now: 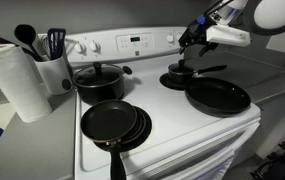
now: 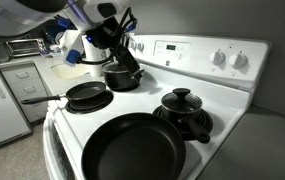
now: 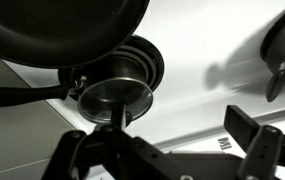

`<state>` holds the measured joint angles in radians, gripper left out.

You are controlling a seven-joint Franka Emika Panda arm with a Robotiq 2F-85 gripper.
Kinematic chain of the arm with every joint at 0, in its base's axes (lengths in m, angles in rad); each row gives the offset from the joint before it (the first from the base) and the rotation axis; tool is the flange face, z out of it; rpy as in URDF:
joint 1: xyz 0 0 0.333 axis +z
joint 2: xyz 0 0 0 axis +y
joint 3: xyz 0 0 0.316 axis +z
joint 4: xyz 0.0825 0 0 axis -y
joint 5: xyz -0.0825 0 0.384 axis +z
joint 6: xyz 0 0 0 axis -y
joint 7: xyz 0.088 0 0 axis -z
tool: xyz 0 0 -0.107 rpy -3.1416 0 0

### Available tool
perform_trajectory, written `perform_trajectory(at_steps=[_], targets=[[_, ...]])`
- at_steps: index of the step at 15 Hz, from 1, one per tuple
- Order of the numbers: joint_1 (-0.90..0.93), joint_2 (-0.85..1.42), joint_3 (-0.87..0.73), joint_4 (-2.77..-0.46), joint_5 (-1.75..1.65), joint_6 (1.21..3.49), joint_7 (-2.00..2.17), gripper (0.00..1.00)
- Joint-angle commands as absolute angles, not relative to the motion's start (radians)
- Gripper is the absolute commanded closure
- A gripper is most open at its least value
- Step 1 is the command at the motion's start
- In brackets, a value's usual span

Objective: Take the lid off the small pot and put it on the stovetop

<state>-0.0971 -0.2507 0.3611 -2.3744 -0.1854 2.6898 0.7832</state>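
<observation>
The small pot (image 1: 181,77) sits on the back burner with its long handle pointing sideways; it also shows in another exterior view (image 2: 122,74). The lid (image 3: 110,92), glass with a black knob, lies on it. My gripper (image 1: 191,40) hangs open and empty just above the pot, as the other exterior view (image 2: 113,42) also shows. In the wrist view the fingers (image 3: 157,135) are spread wide, with the lid to one side of them. The white stovetop (image 1: 167,108) (image 2: 142,100) (image 3: 202,60) lies between the vessels.
A large black pot with lid (image 1: 100,80) (image 2: 185,110) stands on another back burner. Two single frying pans (image 1: 115,124) (image 2: 132,148) take the front burners. A paper towel roll (image 1: 12,80) and utensil holder (image 1: 52,65) stand on the counter.
</observation>
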Motion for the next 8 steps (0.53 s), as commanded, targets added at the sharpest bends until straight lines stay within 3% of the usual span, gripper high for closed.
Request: perform_trajectory(at_steps=[1, 8], targets=[[-0.056, -0.252, 0.321, -2.373, -0.197, 2.687, 0.788, 0.0], [-0.094, -0.238, 0.36, -2.312, -0.344, 2.66, 0.885, 0.0]])
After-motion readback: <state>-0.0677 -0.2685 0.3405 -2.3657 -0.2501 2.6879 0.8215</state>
